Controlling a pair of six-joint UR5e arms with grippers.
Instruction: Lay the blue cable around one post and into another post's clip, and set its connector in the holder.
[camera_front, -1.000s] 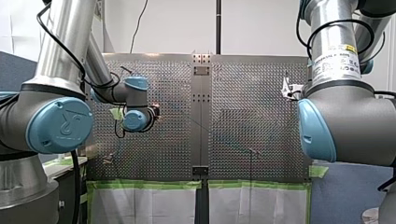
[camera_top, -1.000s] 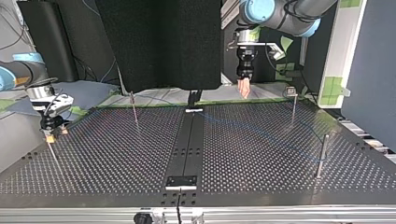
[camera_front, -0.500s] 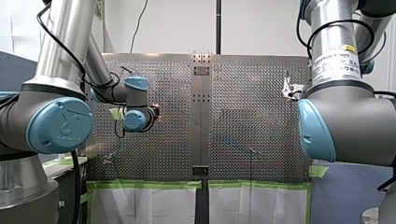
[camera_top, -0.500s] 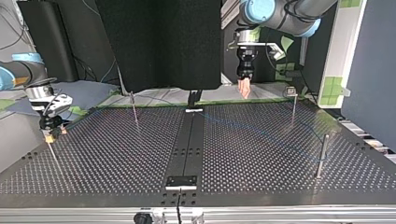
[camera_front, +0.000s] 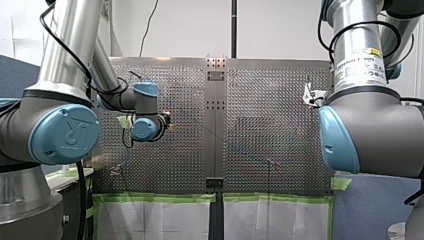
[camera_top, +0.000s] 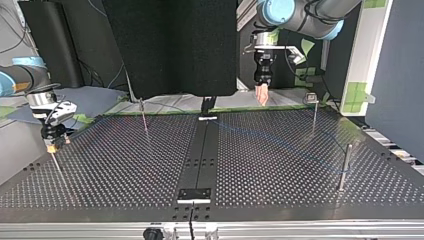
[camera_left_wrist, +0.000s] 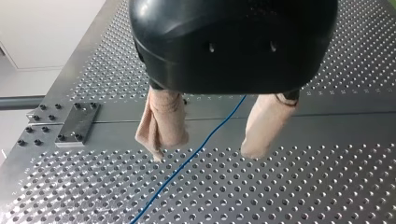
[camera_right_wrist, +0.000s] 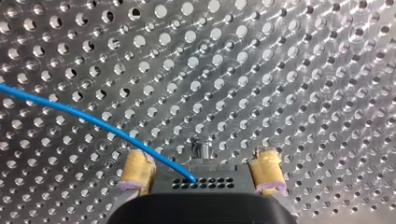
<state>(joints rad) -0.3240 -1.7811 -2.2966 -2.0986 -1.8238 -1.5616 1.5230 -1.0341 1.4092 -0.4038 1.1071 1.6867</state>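
The thin blue cable lies across the perforated table and bends at the short post on the top view's right. My left gripper hovers open above the plate on beige pads, and the cable runs on the plate below the gap. It hangs at the table's far edge. My right gripper has yellow pads. A black connector block, where the cable ends, is held between them. That gripper stands at the top view's left.
Thin posts stand at the far left, the far right and beside my right gripper. A dark centre strip splits the table, with a black bracket near the front edge. A black screen rises behind.
My right gripper has edged very slightly toward the top view's left. My left arm and the cable have stayed put.
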